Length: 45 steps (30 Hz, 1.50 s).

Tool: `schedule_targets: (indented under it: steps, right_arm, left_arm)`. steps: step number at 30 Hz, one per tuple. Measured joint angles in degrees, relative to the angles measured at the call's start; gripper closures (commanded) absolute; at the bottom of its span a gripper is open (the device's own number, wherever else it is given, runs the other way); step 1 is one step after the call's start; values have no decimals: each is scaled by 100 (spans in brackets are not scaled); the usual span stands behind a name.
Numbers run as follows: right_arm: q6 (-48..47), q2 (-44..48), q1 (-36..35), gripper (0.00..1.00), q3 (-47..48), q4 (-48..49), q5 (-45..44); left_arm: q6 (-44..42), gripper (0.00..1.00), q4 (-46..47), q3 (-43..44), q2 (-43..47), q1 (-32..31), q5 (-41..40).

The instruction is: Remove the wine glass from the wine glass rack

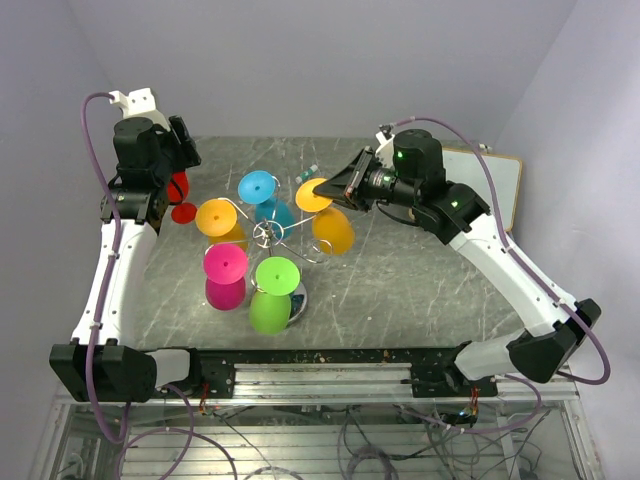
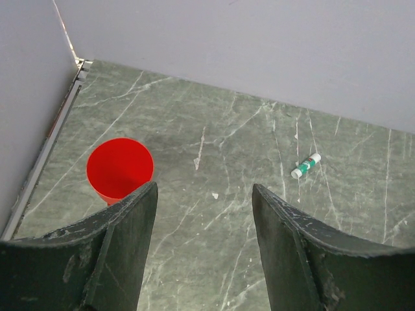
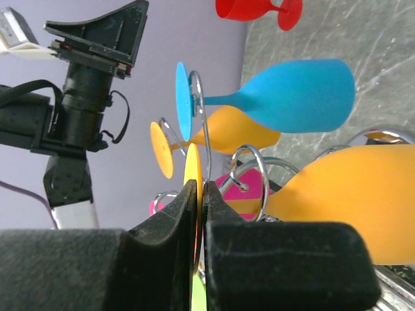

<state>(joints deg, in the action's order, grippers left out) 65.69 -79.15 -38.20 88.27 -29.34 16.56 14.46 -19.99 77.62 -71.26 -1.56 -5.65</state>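
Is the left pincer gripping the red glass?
No, the left pincer stands open and empty; the red glass sits on the table beyond it.

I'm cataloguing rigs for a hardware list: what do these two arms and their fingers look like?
Both the left arm and right arm have white shells, black joints and a looping purple cable; green lights glow on the right one. The fingers are dark, scuffed, curved wedges.
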Motion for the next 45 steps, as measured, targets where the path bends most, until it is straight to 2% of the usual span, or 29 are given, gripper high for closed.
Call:
schedule_targets:
  steps: [10, 24, 37, 45]
  right_arm:
    - [341, 26, 11, 100, -306, 448, 595]
    - [439, -284, -144, 100, -133, 745, 807]
    - [619, -678, -175, 100, 269, 887, 623]
    - [1119, -717, -184, 100, 273, 940, 343]
  left_arm:
    - [13, 30, -2, 2, 0, 2, 2]
    - [17, 30, -9, 22, 0, 2, 42]
    - [52, 30, -11, 44, 0, 2, 85]
    - [57, 30, -11, 44, 0, 2, 94]
